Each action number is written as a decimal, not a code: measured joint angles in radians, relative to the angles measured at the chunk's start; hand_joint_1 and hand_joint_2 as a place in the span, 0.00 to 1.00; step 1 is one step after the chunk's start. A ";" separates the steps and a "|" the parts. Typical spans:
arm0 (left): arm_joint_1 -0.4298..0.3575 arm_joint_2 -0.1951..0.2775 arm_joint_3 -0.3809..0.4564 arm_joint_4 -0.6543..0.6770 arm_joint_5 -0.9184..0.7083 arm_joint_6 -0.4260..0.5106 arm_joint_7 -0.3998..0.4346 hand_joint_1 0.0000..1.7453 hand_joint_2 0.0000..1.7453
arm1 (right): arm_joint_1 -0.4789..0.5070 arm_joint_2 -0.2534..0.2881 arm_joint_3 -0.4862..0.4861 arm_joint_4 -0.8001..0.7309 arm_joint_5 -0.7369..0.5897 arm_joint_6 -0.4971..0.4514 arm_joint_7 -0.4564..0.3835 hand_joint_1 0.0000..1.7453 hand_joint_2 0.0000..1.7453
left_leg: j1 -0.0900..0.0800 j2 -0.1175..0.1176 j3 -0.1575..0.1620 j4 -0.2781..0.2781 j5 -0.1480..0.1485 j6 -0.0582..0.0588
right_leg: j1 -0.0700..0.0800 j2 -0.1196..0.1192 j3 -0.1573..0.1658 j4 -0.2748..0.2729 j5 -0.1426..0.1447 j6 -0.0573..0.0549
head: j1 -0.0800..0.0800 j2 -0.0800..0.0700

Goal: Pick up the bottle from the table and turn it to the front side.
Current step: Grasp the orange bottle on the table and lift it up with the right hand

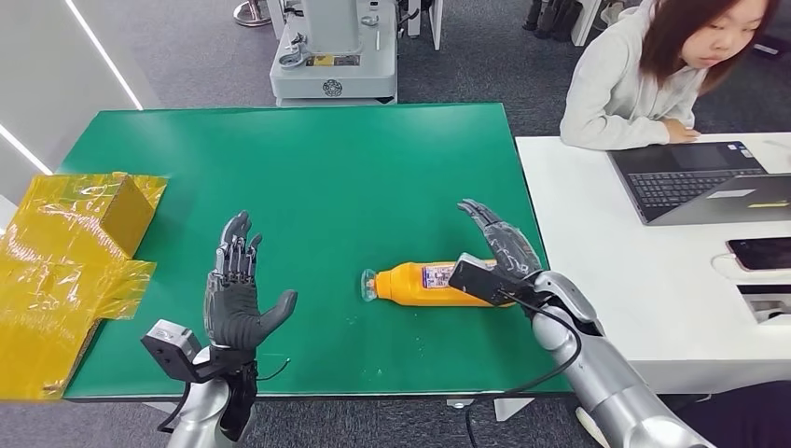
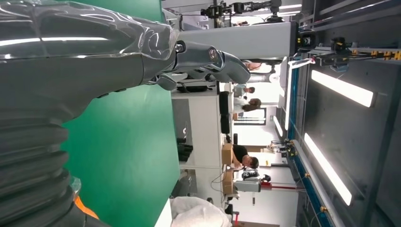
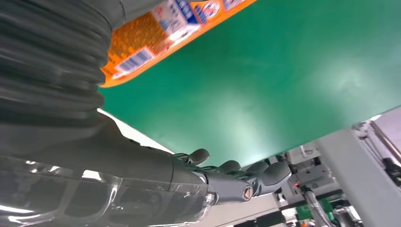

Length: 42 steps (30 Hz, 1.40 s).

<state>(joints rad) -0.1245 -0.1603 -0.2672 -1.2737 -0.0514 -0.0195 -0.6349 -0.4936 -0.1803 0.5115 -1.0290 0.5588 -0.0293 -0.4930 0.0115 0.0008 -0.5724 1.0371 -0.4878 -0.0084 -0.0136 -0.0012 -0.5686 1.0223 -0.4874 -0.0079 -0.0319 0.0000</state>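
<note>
An orange bottle (image 1: 420, 284) with a clear cap lies on its side on the green table (image 1: 308, 177), cap pointing left; its label and barcode (image 3: 156, 33) show in the right wrist view. My right hand (image 1: 499, 245) is open, fingers stretched out, at the bottle's base end, just beside and above it; I cannot tell if it touches. My left hand (image 1: 238, 285) is open, raised palm-in over the near left of the table, well apart from the bottle. Its fingers (image 2: 208, 59) are straight and hold nothing.
Crumpled yellow wrapping with a small box (image 1: 79, 252) covers the table's left edge. A white desk (image 1: 644, 280) adjoins on the right with a laptop (image 1: 709, 182), a phone (image 1: 760, 252) and a seated person (image 1: 653, 65). A grey machine base (image 1: 336, 56) stands behind the table.
</note>
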 joint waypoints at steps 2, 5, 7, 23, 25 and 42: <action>0.000 0.000 0.001 0.000 0.000 0.001 -0.003 0.00 1.00 | 0.020 0.005 -0.008 -0.030 -0.030 -0.010 -0.015 0.00 1.00 | 0.000 0.000 0.000 0.000 0.000 0.000 | 0.000 0.000 0.000 0.000 0.000 0.000 | 0.000 0.000; -0.001 0.000 0.001 0.002 0.000 0.004 -0.005 0.00 1.00 | 0.052 0.013 -0.021 -0.093 -0.085 -0.018 -0.019 0.00 1.00 | 0.000 0.000 0.000 0.000 0.000 0.000 | 0.000 0.000 0.000 0.000 0.000 0.000 | 0.000 0.000; -0.001 0.000 0.001 0.003 0.003 0.005 -0.005 0.00 1.00 | 0.067 0.014 -0.022 -0.130 -0.094 0.003 0.017 0.00 1.00 | 0.000 0.000 0.000 0.000 0.000 0.000 | 0.000 0.000 0.000 0.000 0.000 0.000 | 0.000 0.000; 0.002 0.017 0.002 0.005 0.043 -0.010 0.010 0.00 1.00 | 0.008 -0.053 0.096 0.031 0.161 0.177 0.235 0.00 1.00 | 0.000 0.000 0.000 0.000 0.000 0.000 | 0.000 0.000 0.000 0.000 0.000 0.000 | 0.000 0.000; 0.006 0.016 0.003 0.005 0.044 -0.012 0.015 0.00 1.00 | -0.012 -0.060 0.113 0.055 0.172 0.186 0.241 0.00 1.00 | 0.000 0.000 0.000 0.000 0.000 0.000 | 0.000 0.000 0.000 0.000 0.000 0.000 | 0.000 0.000; 0.015 0.014 0.022 0.005 0.060 -0.026 0.030 0.00 1.00 | -0.096 -0.068 0.200 0.170 0.188 0.208 0.263 1.00 1.00 | 0.000 0.002 0.002 0.001 0.002 0.002 | 0.000 0.001 0.001 0.000 0.003 0.001 | 0.000 0.000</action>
<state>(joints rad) -0.1096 -0.1468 -0.2452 -1.2690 0.0085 -0.0453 -0.6053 -0.5897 -0.2487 0.7112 -0.8594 0.7471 0.1792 -0.2296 0.0116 0.0026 -0.5706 1.0380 -0.4859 -0.0064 -0.0136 0.0001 -0.5673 1.0219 -0.4842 -0.0073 -0.0319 0.0000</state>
